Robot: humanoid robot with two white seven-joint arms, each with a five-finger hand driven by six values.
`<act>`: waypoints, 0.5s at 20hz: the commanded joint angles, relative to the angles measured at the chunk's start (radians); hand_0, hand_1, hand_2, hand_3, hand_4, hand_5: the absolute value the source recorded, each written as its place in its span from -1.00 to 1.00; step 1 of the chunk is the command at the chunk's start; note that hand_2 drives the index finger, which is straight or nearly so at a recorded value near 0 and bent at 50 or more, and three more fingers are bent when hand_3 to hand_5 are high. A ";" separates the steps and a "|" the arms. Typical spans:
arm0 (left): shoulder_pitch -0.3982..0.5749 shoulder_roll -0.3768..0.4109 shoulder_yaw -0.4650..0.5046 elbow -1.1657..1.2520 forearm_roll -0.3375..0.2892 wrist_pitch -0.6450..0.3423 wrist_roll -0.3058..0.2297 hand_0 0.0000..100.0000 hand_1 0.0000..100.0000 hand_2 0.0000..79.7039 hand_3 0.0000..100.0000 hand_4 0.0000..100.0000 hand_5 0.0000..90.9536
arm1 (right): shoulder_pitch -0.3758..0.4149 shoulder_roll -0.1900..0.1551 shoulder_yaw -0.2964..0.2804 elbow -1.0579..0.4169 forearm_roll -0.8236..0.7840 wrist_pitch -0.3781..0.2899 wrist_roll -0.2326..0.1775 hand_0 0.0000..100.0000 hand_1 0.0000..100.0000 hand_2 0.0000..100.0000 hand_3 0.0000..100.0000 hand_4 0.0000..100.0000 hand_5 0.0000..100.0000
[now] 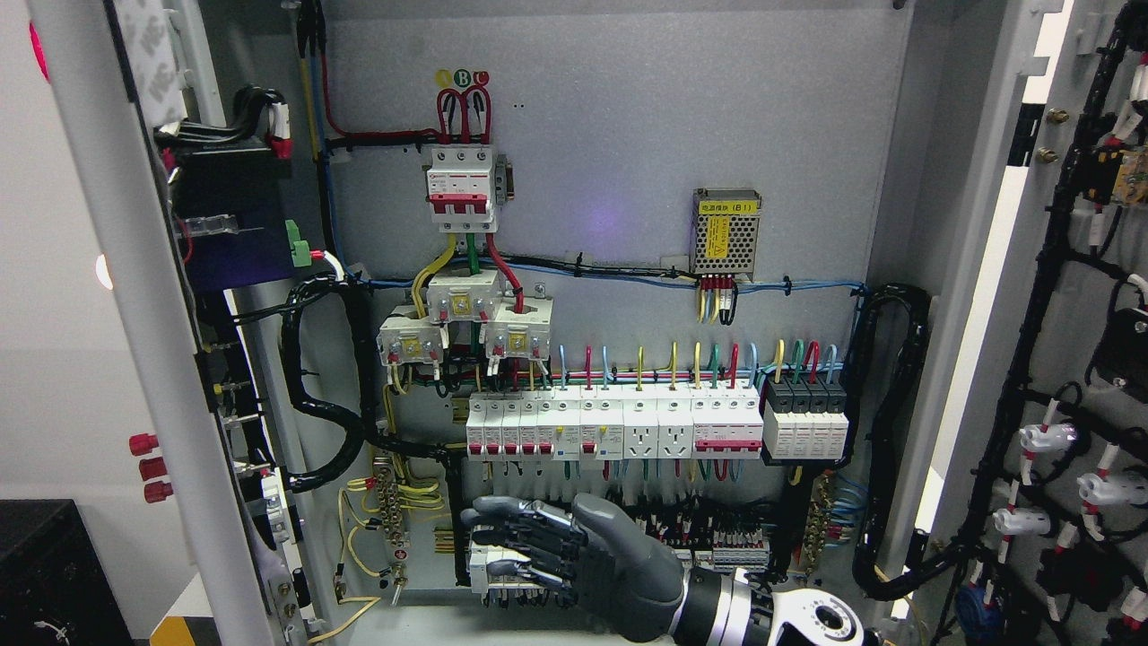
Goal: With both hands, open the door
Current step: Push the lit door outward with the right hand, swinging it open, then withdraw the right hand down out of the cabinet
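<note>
The electrical cabinet stands with both doors swung wide. The left door (134, 296) shows edge-on at the picture's left, and the right door (1076, 359), hung with black cable looms, shows at the right. My right hand (516, 543) comes in from the lower right and reaches leftward, low inside the cabinet and below the breaker row (628, 426). Its grey fingers (529, 525) are stretched out and loosely bent, holding nothing and touching neither door. The left arm is out of the picture.
On the back panel are a red-and-white main breaker (462, 188), a meshed power supply (726, 231) and terminal strips (691, 534) behind my hand. Thick black cable bundles (883, 431) run down both sides. A black box (45, 574) stands at the lower left.
</note>
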 commanded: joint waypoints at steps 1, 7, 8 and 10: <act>0.009 0.000 0.000 0.000 0.000 0.000 -0.001 -1.00 -1.00 -1.00 -1.00 -1.00 -1.00 | 0.048 0.000 0.118 -0.091 0.044 -0.002 -0.005 -0.62 -1.00 -1.00 -1.00 -1.00 -1.00; 0.009 0.000 0.000 -0.002 0.000 0.000 -0.001 -1.00 -1.00 -1.00 -1.00 -1.00 -1.00 | 0.075 0.000 0.153 -0.117 0.086 -0.002 -0.056 -0.62 -1.00 -1.00 -1.00 -1.00 -1.00; 0.009 0.000 0.000 0.000 0.000 0.000 -0.001 -1.00 -1.00 -1.00 -1.00 -1.00 -1.00 | 0.086 0.000 0.164 -0.132 0.086 -0.002 -0.060 -0.62 -1.00 -1.00 -1.00 -1.00 -1.00; 0.009 0.000 0.000 0.000 0.000 0.000 -0.001 -1.00 -1.00 -1.00 -1.00 -1.00 -1.00 | 0.097 0.000 0.191 -0.157 0.086 -0.002 -0.082 -0.62 -1.00 -1.00 -1.00 -1.00 -1.00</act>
